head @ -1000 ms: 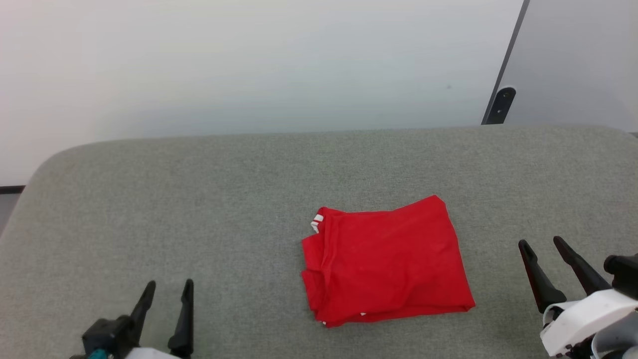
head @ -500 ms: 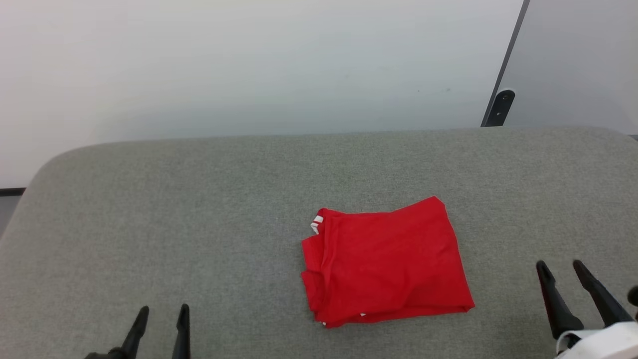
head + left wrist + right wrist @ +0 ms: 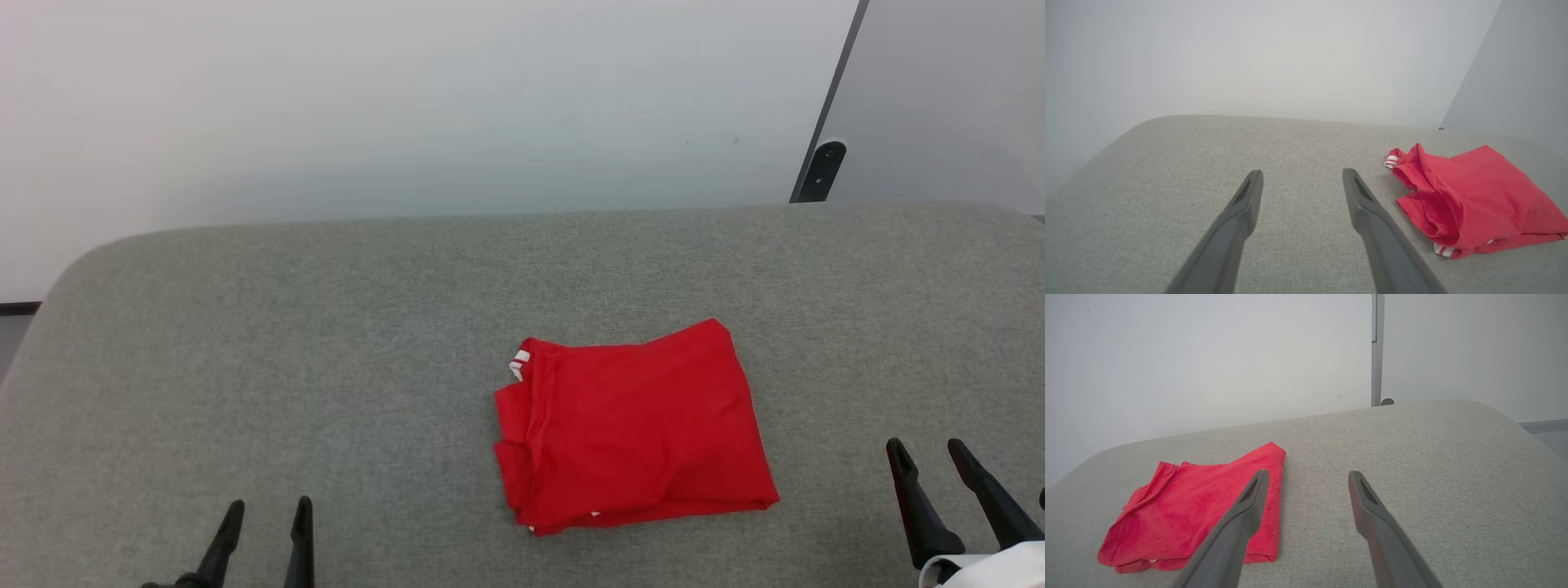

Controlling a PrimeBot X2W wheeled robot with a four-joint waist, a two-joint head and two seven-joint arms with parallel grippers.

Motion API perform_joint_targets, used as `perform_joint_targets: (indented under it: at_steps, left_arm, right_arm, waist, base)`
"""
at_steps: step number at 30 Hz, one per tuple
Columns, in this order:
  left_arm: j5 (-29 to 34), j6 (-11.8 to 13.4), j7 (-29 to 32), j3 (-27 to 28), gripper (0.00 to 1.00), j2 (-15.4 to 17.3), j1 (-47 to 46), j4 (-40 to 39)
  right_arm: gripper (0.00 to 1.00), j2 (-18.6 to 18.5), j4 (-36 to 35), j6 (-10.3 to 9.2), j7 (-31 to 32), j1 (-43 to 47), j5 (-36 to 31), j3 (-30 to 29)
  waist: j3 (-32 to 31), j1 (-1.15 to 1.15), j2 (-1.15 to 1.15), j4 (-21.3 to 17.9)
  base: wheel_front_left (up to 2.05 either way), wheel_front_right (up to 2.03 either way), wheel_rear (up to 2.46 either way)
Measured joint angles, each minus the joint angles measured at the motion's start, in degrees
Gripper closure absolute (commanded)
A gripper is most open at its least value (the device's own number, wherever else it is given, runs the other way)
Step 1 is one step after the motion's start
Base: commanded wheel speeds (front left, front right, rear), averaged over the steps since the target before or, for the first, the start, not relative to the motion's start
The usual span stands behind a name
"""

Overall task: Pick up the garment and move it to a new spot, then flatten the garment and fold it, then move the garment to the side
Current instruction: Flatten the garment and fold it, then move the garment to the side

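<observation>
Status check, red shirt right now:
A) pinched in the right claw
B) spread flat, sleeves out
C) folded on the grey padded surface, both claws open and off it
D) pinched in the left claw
C: the garment lies folded on the grey padded surface, while the left claw and the right claw stand open on either side, touching nothing.

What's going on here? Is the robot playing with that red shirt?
Nothing is holding the red shirt right now. It lies folded in a bundle on the grey cushion, a little to the robot's right of the middle. The robot's left claw and right claw are both open and empty, one on each side of the shirt, not touching it. The folding looks done, so moving it aside may be next.
</observation>
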Motion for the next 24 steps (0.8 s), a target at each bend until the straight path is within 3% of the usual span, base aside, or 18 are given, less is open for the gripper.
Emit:
perform_joint_targets:
  at_steps: [9, 14, 24]
  left_arm:
    - [0.0, 0.1, 0.2, -1.0, 0.0, -0.1, -0.5, 0.0]
    - [-0.4, -0.2, 0.0, -1.7, 0.0, -0.5, -2.5, 0.6]
    - [-0.9, -1.6, -1.9, -3.5, 0.0, -2.0, -7.0, 4.5]
  right_arm:
    - [0.0, -0.1, -0.7, 0.0, 1.7, 0.0, -0.2, 0.5]
    - [0.0, -3.2, -0.3, 0.0, 5.8, -5.4, -1.0, 4.5]
    - [0.0, -10.5, 13.4, 0.0, 28.6, -23.8, 3.3, 16.5]
  waist:
    - [0.1, 0.0, 0.0, 0.8]
    - [1.3, 0.0, 0.0, 1.2]
    - [5.2, 0.0, 0.0, 2.8]
  base:
    - [0.0, 0.0, 0.0]
    - [0.0, 0.0, 0.0]
    - [0.0, 0.0, 0.0]
